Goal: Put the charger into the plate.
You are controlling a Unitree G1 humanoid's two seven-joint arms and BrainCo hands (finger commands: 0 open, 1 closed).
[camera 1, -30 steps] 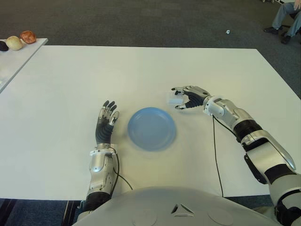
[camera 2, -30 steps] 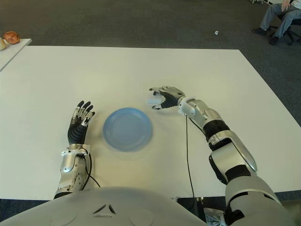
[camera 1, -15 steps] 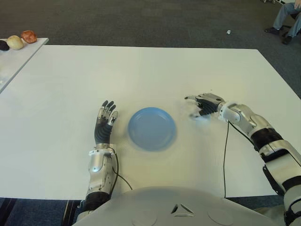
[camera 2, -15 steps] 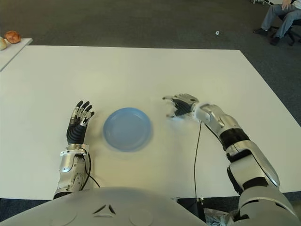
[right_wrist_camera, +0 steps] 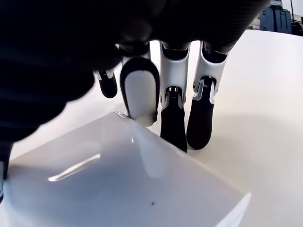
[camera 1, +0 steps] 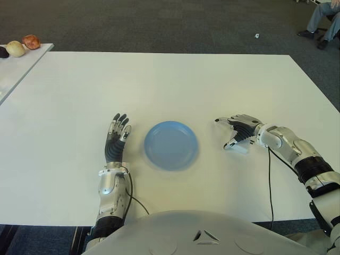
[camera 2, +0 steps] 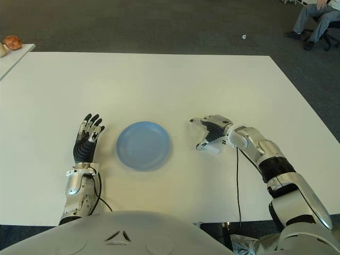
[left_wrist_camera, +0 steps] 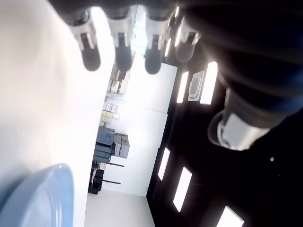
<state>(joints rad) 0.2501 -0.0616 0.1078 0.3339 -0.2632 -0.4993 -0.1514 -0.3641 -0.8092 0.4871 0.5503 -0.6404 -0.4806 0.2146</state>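
The blue plate (camera 1: 171, 144) lies empty on the white table (camera 1: 159, 79), straight ahead of me. The charger (camera 1: 240, 148), a small glossy white block, sits on the table to the right of the plate and apart from it. My right hand (camera 1: 234, 135) is curled over it. In the right wrist view a fingertip (right_wrist_camera: 138, 92) presses on the top face of the charger (right_wrist_camera: 123, 179), and the other fingers (right_wrist_camera: 173, 118) reach down behind it. My left hand (camera 1: 116, 139) shows left of the plate with its fingers straight and nothing in it.
A black cable (camera 1: 270, 175) runs from my right wrist to the table's near edge. A side table (camera 1: 10, 69) at the far left carries round objects (camera 1: 24, 45). A seated person's legs (camera 1: 324, 21) show at the far right, on the carpet.
My right hand has swept from the plate's far right edge to the right and towards me, bringing the charger with it. The left hand and the plate have stayed put.
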